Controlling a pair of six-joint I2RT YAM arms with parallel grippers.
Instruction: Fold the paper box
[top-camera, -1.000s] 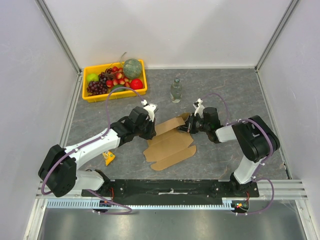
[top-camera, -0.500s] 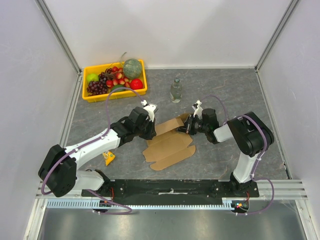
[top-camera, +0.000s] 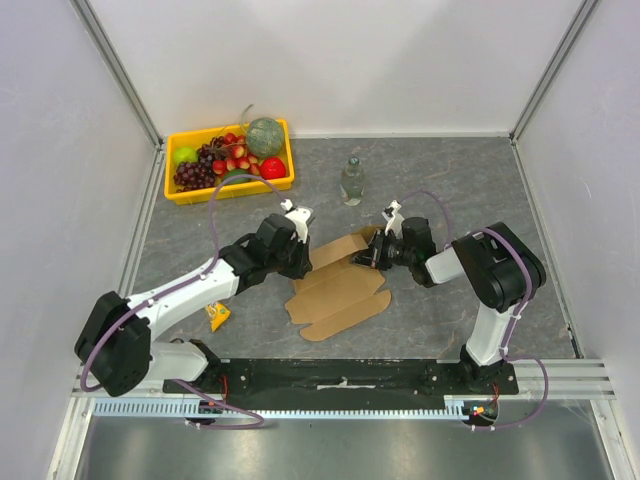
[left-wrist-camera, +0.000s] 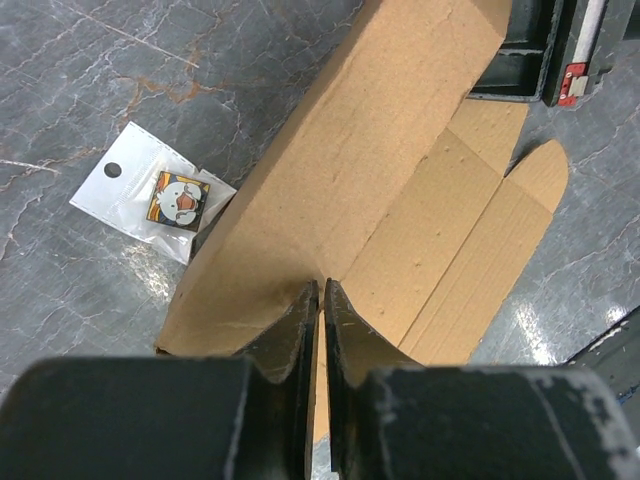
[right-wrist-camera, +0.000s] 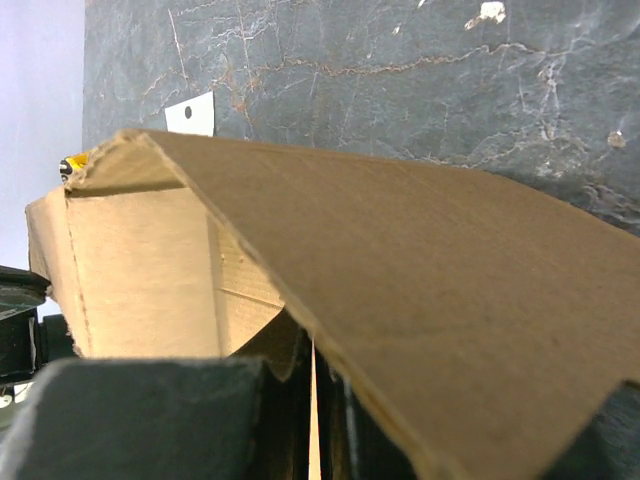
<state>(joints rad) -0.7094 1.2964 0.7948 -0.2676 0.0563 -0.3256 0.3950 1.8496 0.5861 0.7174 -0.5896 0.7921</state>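
The paper box (top-camera: 340, 288) is a flat brown cardboard sheet with flaps, lying mid-table, its far panel raised off the surface. My left gripper (top-camera: 307, 254) is shut on the left end of that raised panel. In the left wrist view the jaws (left-wrist-camera: 320, 292) pinch a thin cardboard edge, and the box (left-wrist-camera: 400, 170) stretches away from them. My right gripper (top-camera: 363, 254) is shut on the panel's right end. In the right wrist view the cardboard (right-wrist-camera: 440, 290) fills much of the frame and a thin edge sits between the closed jaws (right-wrist-camera: 313, 348).
A yellow basket (top-camera: 174, 196) of fruit stands at the back left. A clear bottle (top-camera: 351, 181) stands just behind the box. A small yellow packet (top-camera: 217, 315) lies by the left arm. A white sachet (left-wrist-camera: 158, 194) lies beside the box.
My right wrist has shifted slightly left toward the box. The left arm and the raised panel stay about where they were.
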